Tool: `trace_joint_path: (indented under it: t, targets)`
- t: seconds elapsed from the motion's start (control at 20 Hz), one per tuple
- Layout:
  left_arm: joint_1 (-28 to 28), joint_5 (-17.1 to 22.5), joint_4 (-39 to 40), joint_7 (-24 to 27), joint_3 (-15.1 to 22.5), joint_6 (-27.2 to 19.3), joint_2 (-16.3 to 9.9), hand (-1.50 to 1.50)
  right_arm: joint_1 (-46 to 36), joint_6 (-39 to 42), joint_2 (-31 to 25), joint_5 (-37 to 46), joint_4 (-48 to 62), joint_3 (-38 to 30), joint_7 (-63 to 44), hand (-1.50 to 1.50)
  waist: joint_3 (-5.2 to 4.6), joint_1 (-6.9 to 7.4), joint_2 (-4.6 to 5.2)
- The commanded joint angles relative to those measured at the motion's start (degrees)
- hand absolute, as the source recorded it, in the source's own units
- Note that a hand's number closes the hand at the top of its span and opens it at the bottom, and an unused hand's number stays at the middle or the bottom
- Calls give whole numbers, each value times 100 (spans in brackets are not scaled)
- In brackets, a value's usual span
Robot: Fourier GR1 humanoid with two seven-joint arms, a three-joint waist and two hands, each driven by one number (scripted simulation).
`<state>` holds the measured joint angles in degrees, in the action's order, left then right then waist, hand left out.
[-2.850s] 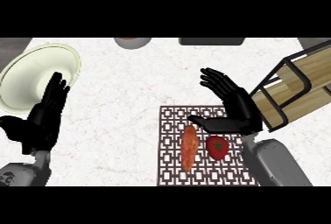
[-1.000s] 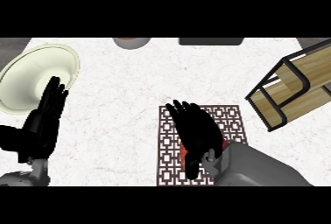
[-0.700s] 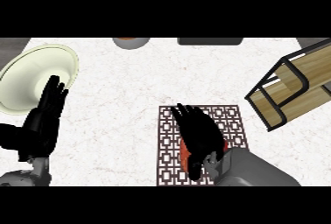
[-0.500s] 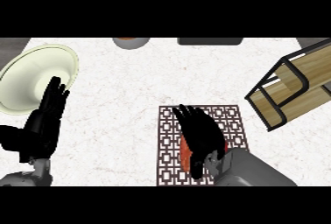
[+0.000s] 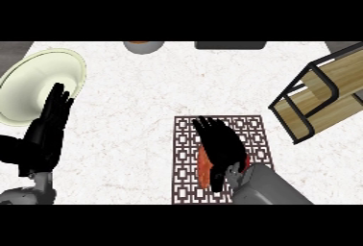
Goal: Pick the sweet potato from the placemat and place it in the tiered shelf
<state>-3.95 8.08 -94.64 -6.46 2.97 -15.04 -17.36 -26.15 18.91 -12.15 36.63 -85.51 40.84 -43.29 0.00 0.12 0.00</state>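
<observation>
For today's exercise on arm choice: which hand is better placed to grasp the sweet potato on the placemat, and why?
The right hand. It lies directly over the sweet potato on the placemat, with the tiered shelf on its side. The left hand rests open by the plate.

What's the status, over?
Right hand open, flat over sweet potato on placemat. Left hand open, resting at left. Shelf unobstructed.

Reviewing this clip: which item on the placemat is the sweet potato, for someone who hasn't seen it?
Find the brown lattice placemat on the white counter, left of the wooden tiered shelf. The sweet potato is the long orange shape along its left side, mostly under the right robot hand. The red thing peeking out beside it isn't it.
</observation>
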Motion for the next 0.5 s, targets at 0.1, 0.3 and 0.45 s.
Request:
trace_joint_path:
  t: [0.1,0.3,0.45]
  targets:
    - [-37,-465,-296,-323,184,-311,398,0,585,-90,95,498,10,-65,602,-150,1,-9,-5]
    - [261,-325,-514,-236,-126,202,260,0,624,192,282,753,144,-438,852,-150,0,1,-5]
    - [81,-550,-277,-210,-43,-46,516,0,574,-311,405,1017,1047,-534,1412,-150,1,4,2]
